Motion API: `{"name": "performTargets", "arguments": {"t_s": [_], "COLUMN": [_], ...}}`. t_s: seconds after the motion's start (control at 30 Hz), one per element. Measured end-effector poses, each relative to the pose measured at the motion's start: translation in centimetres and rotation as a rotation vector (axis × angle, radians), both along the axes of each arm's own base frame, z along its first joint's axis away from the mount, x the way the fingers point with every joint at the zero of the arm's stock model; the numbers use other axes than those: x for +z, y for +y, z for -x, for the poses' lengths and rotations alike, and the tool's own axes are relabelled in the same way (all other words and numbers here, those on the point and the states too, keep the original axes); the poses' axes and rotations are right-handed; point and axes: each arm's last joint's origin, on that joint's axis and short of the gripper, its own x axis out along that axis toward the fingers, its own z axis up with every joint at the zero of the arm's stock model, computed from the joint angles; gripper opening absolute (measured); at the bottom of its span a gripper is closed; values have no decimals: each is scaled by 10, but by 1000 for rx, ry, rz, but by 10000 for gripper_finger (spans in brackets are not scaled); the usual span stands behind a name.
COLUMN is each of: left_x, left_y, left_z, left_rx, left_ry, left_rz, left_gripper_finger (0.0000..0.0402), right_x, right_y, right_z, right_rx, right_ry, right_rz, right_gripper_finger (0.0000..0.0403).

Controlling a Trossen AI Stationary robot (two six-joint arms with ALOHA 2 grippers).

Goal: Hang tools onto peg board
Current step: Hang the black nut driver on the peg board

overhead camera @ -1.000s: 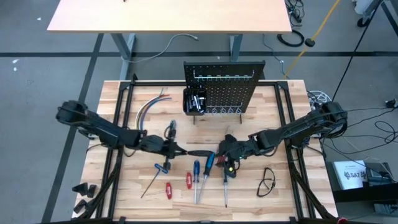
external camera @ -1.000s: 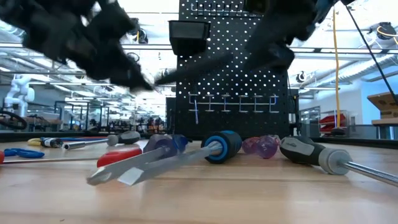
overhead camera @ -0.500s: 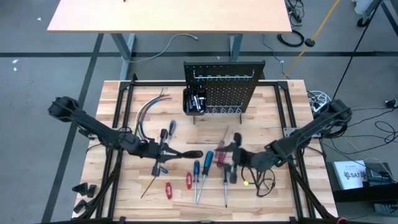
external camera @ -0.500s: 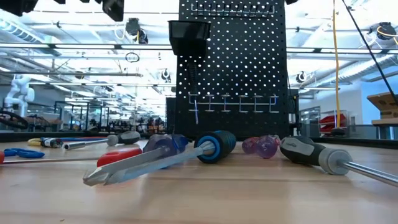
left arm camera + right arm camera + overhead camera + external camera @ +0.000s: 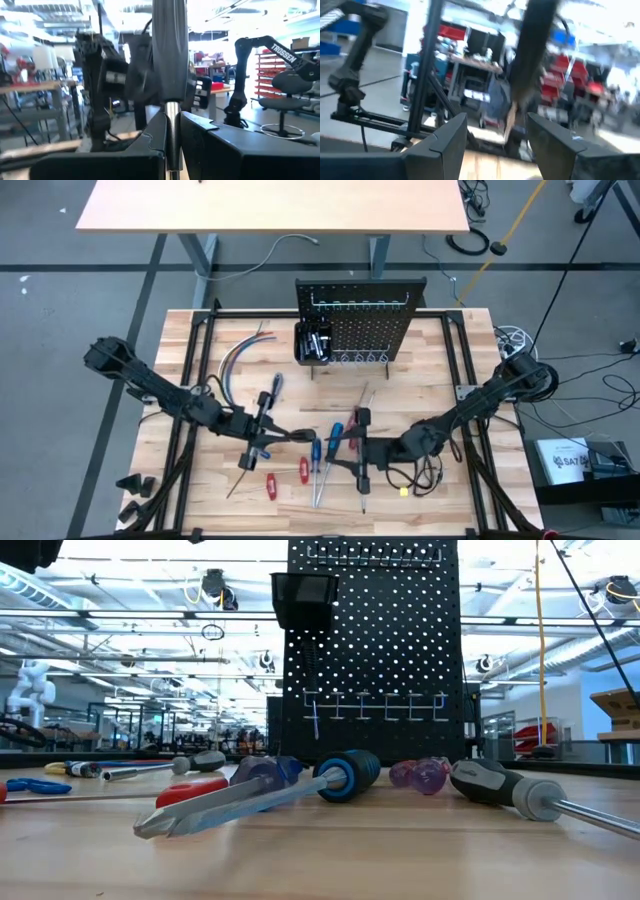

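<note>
**Left gripper clamping a screwdriver shaft while the right gripper hangs open over the tool row**

The left gripper [image 5: 268, 435] is reaching over the front-left part of the wooden table [image 5: 440, 350], and its fingers [image 5: 150, 145] are pinching the slim metal shaft of a grey-handled screwdriver [image 5: 170, 55]; in the left wrist view that handle is pointing up, above the fingertips. From above, the held tool is showing as a dark handle [image 5: 300, 436] tilted steeply upward, pointing toward the table's middle.

The right gripper [image 5: 360, 450] is hovering over the front-middle of the table, its fingers [image 5: 447, 135] standing apart with nothing between them. It is sitting well above the row of loose tools.

Those tools are lying on the tabletop in front of the peg board: a blue-handled screwdriver [image 5: 335, 440], a red-handled one [image 5: 304, 470], a short red handle [image 5: 270, 485] and another blue-handled one [image 5: 277, 384] farther back. In the low view, a blue-and-black handle [image 5: 350, 775] is resting on its side beside a grey-and-black screwdriver [image 5: 500, 785].

The peg board [image 5: 375, 310] is standing upright at the back-middle of the table, with a small black bin [image 5: 313, 342] on its front. A bundle of coloured wires [image 5: 235, 355] is lying to its left, and a pair of safety glasses [image 5: 430, 472] is lying near the right arm.
</note>
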Motion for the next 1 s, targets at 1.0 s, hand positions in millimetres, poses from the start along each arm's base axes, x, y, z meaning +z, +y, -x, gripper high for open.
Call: {"name": "performTargets", "arguments": {"t_s": [1.0], "left_x": [24], "left_y": [30], "left_z": [-24], "left_rx": [-133], "left_ry": [-198], "left_rz": [-102], "left_gripper_finger": [28], "right_x": [56], "right_y": [-46], "right_z": [16], "right_rx": [152], "right_ry": [-136], "right_rz": [-54], "right_gripper_finger": [196]}}
